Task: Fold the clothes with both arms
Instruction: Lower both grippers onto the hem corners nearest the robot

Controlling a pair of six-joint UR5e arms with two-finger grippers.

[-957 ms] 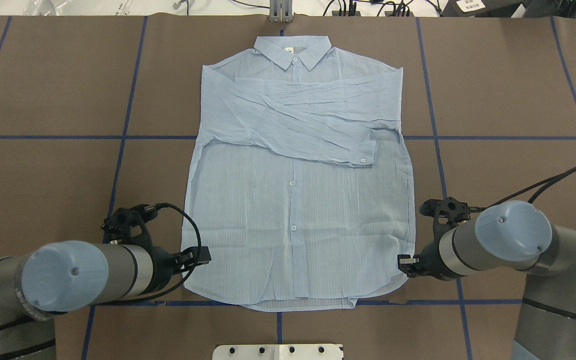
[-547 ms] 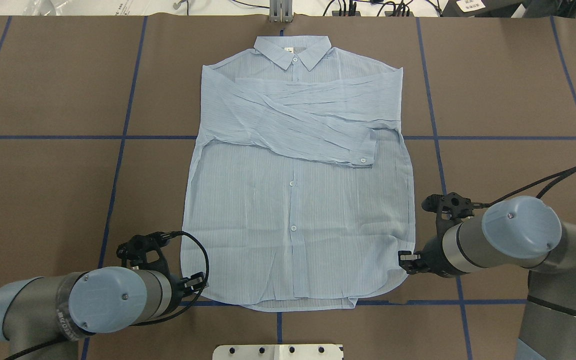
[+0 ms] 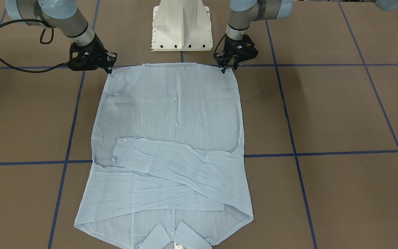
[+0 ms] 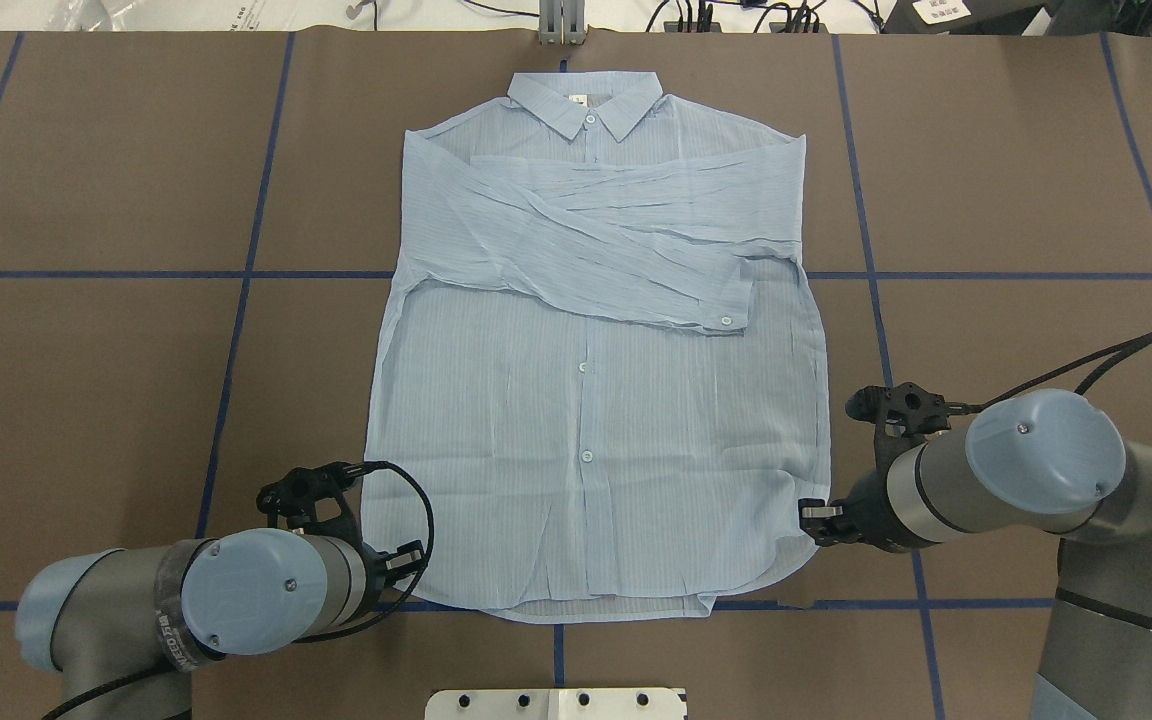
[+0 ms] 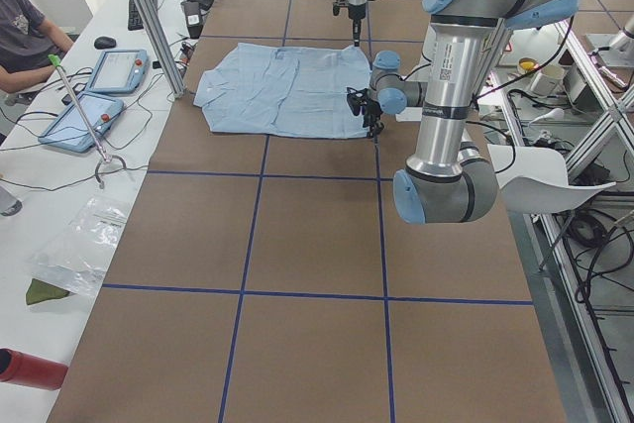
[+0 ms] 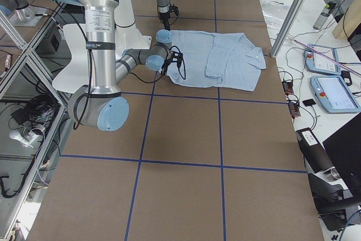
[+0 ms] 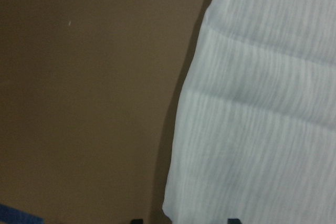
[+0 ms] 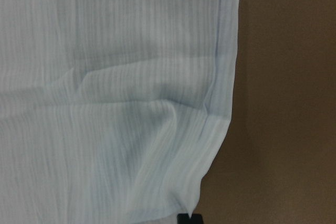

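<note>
The pale blue striped shirt [image 4: 586, 400] lies flat, buttons up, collar at the far side, both sleeves crossed over its chest. My left gripper [image 4: 414, 558] stands at the hem's left corner. In the left wrist view it [image 7: 184, 220] is open, its tips either side of the shirt [image 7: 262, 103] corner. My right gripper [image 4: 808, 522] is at the hem's right corner. In the right wrist view it [image 8: 190, 219] is shut on the shirt [image 8: 105, 103] edge, where the cloth bunches. The front-facing view has the left gripper [image 3: 227, 67] and right gripper [image 3: 110, 69] at the two hem corners of the shirt [image 3: 171, 114].
The white pedestal base [image 3: 181, 26] stands just behind the hem. Blue tape lines [image 4: 246, 275] grid the brown table. A black cable [image 4: 424, 510] loops off the left wrist above the cloth. Beside the table are tablets [image 5: 99, 86] and a seated person [image 5: 20, 37].
The left arm has lowered its gripper at the hem corner. The right gripper has barely shifted at its corner.
</note>
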